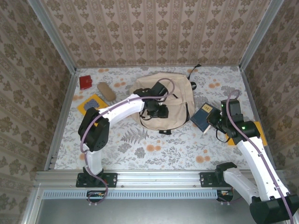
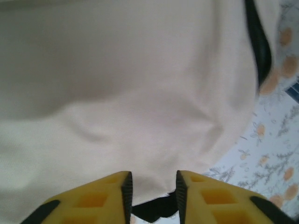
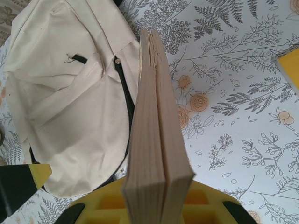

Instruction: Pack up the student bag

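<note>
Start with the bag: slumped flat toward the far edge of the tabletop, about midway between its left and right edges, with no gaping mouth to be seen from above. Needs an opening before anything goes in, so take the step in hand to be parting the cloth. Left gripper above the bag's near half, fingers a narrow gap apart, with the edge of the cloth and a black bit showing through that gap. Bite one layer only, close to the dark zipper line, then lift up and away so the top layer peels off the one beneath. Avoid grabbing both layers, which would likely drag the whole bag. Right gripper closed on a book, held edge-on just beside the bag, toward the right edge of the tabletop. Hold it back until the mouth gapes, then feed it in narrow edge first. Leave for later the red box and tan case near the far left corner.
</note>
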You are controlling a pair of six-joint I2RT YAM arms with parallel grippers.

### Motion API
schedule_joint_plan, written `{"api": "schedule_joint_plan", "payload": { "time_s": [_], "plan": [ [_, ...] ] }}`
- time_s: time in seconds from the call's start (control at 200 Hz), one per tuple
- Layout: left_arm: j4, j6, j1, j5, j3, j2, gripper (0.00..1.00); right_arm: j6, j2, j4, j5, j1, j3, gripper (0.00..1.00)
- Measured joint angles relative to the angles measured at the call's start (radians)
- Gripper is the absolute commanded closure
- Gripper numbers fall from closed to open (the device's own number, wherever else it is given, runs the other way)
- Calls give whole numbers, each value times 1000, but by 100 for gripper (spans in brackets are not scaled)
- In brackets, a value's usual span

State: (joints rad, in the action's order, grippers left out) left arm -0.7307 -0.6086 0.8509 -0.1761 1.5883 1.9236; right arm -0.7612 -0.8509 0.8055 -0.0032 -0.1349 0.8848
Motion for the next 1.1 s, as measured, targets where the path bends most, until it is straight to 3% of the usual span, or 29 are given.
{"api": "schedule_joint_plan", "payload": {
  "time_s": [0.255,0.555,0.83,1.1],
  "plan": [
    [-75,137,130,53,196,143,43,0,0,16,5,18,0,91],
    [-227,195,136,69,349,343,37,0,0,15,4,41,-5,91],
    [-282,202,129,76,397,372,75,0,2,15,3,46,-24,91],
    [-280,201,103,36,396,363,77,0,8,14,3,46,-26,91]
  ]
}}
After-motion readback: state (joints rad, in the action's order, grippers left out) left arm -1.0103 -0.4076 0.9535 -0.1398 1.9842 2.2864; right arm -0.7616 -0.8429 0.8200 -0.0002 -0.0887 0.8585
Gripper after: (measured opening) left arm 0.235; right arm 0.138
